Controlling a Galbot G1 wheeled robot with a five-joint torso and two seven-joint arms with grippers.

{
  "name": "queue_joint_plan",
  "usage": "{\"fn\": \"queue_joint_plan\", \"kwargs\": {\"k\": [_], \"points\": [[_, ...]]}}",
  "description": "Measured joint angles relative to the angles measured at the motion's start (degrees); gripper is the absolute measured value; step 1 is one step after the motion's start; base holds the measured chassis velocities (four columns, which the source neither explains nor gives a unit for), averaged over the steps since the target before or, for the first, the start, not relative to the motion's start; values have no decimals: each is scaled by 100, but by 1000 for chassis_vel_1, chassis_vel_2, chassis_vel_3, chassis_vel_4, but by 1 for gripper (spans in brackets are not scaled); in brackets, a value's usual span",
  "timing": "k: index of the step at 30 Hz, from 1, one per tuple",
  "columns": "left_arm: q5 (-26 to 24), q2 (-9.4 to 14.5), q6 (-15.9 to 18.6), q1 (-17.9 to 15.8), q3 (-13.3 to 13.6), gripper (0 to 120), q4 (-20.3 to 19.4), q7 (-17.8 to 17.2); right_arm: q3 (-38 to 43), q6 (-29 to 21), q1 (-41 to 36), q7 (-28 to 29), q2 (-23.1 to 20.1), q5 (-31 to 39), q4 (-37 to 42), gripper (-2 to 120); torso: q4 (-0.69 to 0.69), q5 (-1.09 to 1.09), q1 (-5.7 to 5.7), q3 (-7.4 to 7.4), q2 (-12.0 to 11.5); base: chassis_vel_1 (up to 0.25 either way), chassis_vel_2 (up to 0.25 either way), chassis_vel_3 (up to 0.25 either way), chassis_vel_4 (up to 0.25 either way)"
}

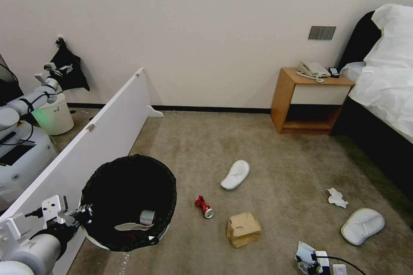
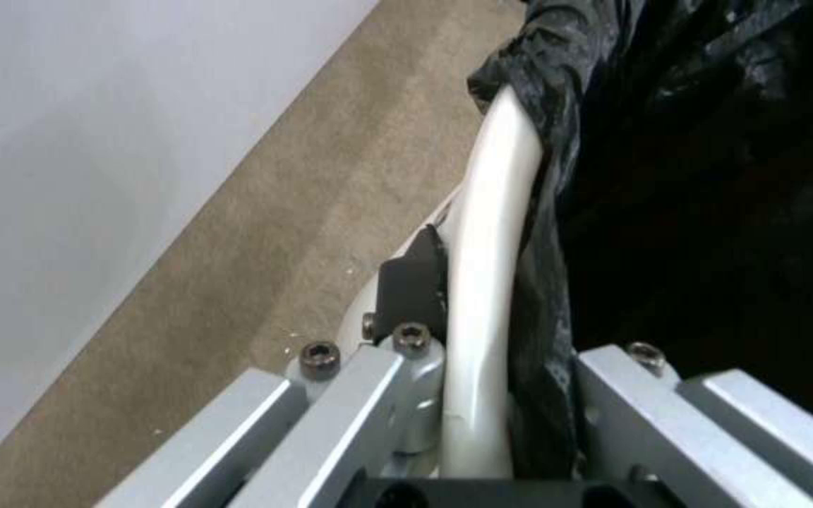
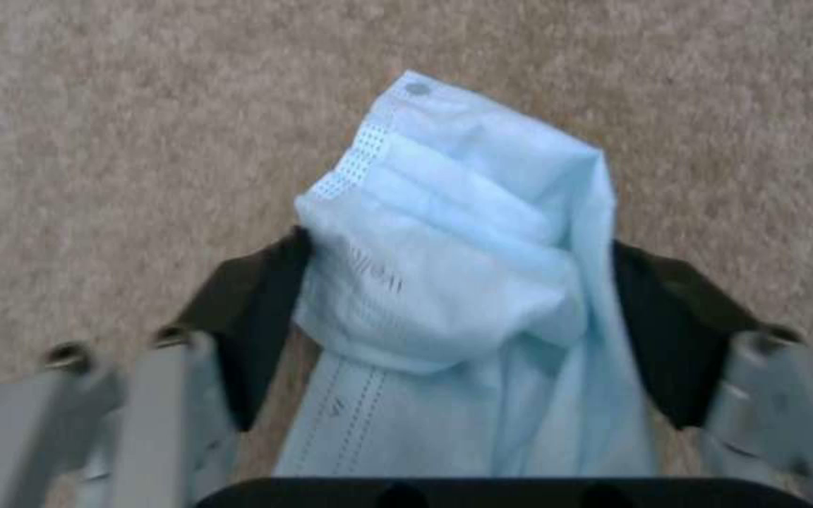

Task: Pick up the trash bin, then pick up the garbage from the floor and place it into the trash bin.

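The trash bin, white with a black bag over its rim, hangs tilted at the lower left. My left gripper is shut on its rim, one black pad outside the white wall. A silvery round item and a flat white piece lie inside. My right gripper, low at the bottom right, is closing on a blue face mask just above the carpet. On the floor lie a red can, a cardboard box, two white slippers and a tissue.
A long white panel runs along the left beside the bin. A second white bin stands beyond it. A wooden nightstand with a telephone is at the far wall, and a bed fills the right side.
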Motion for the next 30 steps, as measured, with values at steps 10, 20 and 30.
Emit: {"fn": "queue_joint_plan", "kwargs": {"k": [10, 20, 30], "points": [[1, 3, 0, -50, 41, 2, 47, -3, 91, 12, 26, 45, -33, -29, -79, 31, 0, -1, 0, 0, 0, 0, 0, 0, 0], [-73, 54, 0, -95, 62, 2, 118, -5, 148, 60, -241, 146, -246, 16, 512, 0, -1, 1, 0, 1, -1, 0, 0, 0, 0], [-182, 100, 0, -111, 236, 2, 165, -5, 186, 477, -623, 224, -716, 654, 1890, 0, 0, 0, 0, 1, -1, 0, 0, 0, 0]]}}
